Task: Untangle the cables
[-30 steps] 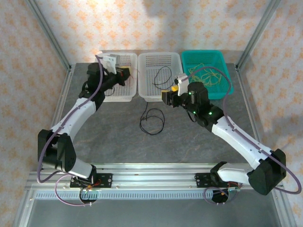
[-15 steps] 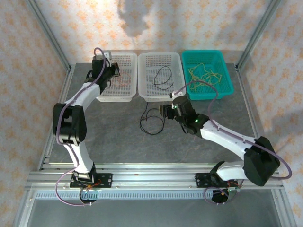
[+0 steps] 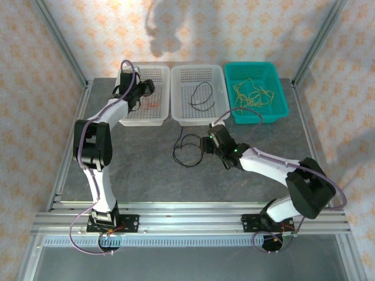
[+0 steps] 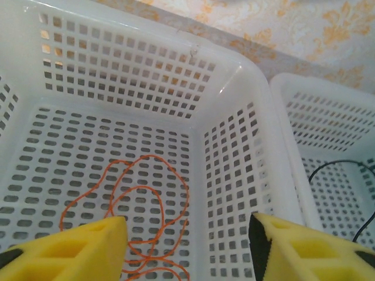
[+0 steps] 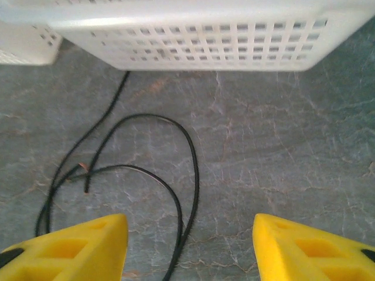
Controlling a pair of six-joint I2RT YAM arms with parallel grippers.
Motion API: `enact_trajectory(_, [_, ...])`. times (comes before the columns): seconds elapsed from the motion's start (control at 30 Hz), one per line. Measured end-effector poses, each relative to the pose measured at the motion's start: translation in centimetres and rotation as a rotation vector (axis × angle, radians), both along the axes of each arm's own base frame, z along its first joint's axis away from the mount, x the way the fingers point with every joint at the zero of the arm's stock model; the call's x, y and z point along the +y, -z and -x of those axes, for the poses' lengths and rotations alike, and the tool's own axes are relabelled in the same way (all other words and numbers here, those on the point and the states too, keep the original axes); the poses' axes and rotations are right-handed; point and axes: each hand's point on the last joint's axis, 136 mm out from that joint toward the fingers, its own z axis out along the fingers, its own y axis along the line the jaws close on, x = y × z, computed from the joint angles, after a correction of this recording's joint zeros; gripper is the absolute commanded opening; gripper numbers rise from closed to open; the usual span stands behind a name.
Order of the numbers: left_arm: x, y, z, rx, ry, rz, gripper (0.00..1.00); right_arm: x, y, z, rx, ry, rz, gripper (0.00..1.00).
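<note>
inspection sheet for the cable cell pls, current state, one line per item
surface: grey stone-look table, three baskets along its far edge.
job's things: orange cable in the left white basket; black cable in the middle white basket; yellow cables in the teal basket; second black cable loose on the table in front of the middle basket.
clutter: nothing seen.
grippers: left gripper over the left basket, fingers apart, nothing between them; right gripper over the table by the second black cable, fingers apart, nothing held.
cables: purple-grey arm cords run along both arms.
surroundings: patterned walls, metal frame posts, mounting rail at the near edge.
</note>
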Motion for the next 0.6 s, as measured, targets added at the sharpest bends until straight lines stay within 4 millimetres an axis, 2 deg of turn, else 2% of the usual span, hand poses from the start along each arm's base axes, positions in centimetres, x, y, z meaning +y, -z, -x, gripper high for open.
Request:
enact_trajectory(0.13, [0.1,-0.2,2.4,0.014,0.0,0.0,0.63,0.5,2.1,0.3,0.052,-0.015,0.044,0.57])
enact_trajectory(0.27, [-0.4,-3.1,5.7,-0.039,0.014,0.004,0.63,1.2,3.4,0.2,0.082,-0.026,0.073,0.54])
enact_trajectory(0.4, [-2.1,-5.8,9.2,-0.115,0.052,0.02,0.62,1.6,4.4,-0.5,0.104,-0.021,0.097,0.5])
enact_trajectory(0.47, [-2.9,-5.9,10.7,-0.125,0.07,0.025,0.62,1.8,4.9,-0.8,0.114,-0.018,0.111,0.49])
enact_trajectory(0.6, [-4.2,-4.6,13.8,-0.105,0.102,0.029,0.62,1.9,6.0,-1.2,0.141,0.0,0.146,0.46])
